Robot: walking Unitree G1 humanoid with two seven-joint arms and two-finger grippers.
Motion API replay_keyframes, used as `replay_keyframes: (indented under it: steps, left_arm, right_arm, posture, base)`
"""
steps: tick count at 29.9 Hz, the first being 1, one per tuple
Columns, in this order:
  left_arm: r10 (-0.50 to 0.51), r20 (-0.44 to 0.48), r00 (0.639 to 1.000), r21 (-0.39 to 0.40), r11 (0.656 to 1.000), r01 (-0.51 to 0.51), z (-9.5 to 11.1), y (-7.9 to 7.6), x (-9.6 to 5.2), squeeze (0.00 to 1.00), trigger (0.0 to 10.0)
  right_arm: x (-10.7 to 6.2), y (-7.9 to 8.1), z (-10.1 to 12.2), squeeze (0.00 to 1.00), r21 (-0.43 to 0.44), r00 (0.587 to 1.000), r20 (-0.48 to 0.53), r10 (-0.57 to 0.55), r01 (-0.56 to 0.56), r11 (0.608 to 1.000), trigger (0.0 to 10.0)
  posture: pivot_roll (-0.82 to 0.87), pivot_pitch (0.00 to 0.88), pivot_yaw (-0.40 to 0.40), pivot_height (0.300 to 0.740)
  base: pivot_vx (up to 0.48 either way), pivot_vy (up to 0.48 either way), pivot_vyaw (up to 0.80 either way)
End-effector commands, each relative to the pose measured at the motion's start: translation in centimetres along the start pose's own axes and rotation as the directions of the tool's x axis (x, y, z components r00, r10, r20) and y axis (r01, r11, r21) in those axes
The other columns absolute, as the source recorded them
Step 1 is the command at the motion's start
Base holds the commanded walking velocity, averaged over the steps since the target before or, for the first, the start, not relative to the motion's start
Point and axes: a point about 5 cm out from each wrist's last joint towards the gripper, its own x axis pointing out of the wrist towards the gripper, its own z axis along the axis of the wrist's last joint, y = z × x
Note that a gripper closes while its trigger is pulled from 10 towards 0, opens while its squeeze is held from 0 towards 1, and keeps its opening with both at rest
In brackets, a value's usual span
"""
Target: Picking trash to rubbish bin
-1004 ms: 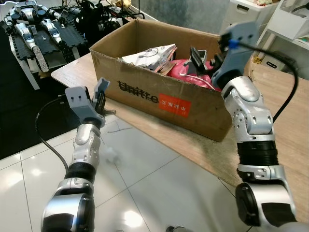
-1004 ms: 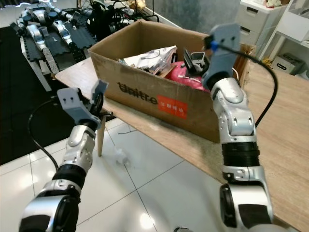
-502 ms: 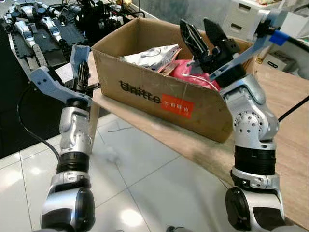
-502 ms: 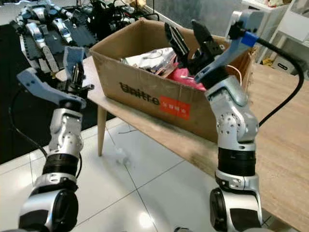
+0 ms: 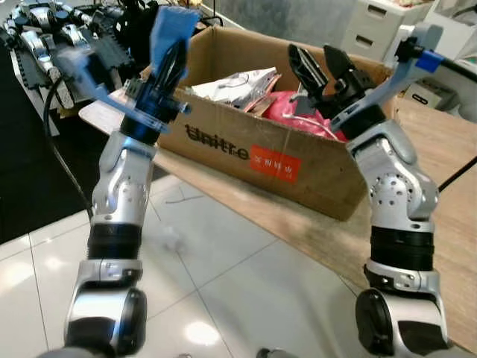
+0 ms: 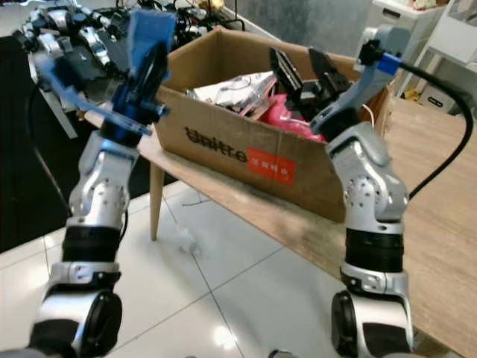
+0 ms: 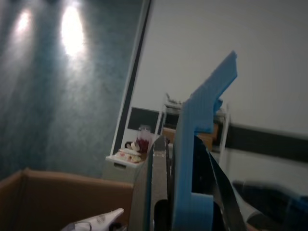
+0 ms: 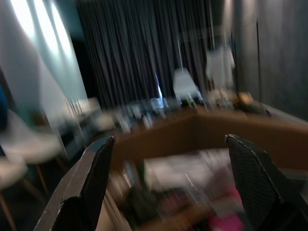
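Observation:
My left gripper (image 5: 171, 69) is raised beside the left corner of the cardboard box (image 5: 238, 149) and is shut on a flat blue piece of trash (image 5: 170, 30). In the left wrist view that blue piece (image 7: 199, 144) stands upright between the fingers (image 7: 156, 183). The open-topped box, printed "Unitree", holds silver-white wrappers (image 5: 235, 83) and a pink bag (image 5: 287, 108). My right gripper (image 5: 311, 52) hovers open above the box's right part, fingers spread wide and holding nothing. A small white crumpled scrap (image 6: 186, 240) lies on the floor under the table's edge.
The box stands on a wooden table (image 5: 298, 220) that runs off to the right. Black robot parts (image 5: 45, 30) lie on a dark mat at the back left. White drawers (image 5: 369, 30) stand behind the box. Glossy white tiles (image 5: 223, 298) cover the floor in front.
My left arm has swung up from low beside the table to the box's left corner, carrying the blue piece. The right gripper has turned and spread open over the box.

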Motion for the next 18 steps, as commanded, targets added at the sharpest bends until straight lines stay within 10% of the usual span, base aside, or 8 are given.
replay_keyframes:
  steps: [1,11,18]
  left_arm:
    - [-0.036,-0.054,0.998,0.055,0.998,0.039,0.0,-0.2,0.7,0.00,10.0]
    - [-0.076,-0.102,0.992,0.170,0.981,0.093,0.3,-0.2,3.3,0.00,10.0]
    - [-0.093,-0.181,0.979,0.273,0.952,0.140,-0.6,-0.2,5.3,0.00,10.0]
  right_arm:
    - [-0.6,-0.1,-0.8,0.00,-0.042,0.996,-0.088,0.015,-0.019,0.999,10.0]
    - [-6.1,-1.3,2.5,0.00,-0.223,0.958,-0.228,0.175,-0.226,0.948,10.0]
    - [-8.8,1.2,4.6,0.00,-0.256,0.908,-0.252,0.335,-0.397,0.881,10.0]
  posture:
    - [-0.03,0.114,0.010,0.740]
    - [-0.07,0.146,0.038,0.740]
    - [-0.11,0.176,0.059,0.740]
  base:
    - [0.000,0.000,0.00]
    - [0.000,0.000,0.00]
    - [0.000,0.000,0.00]
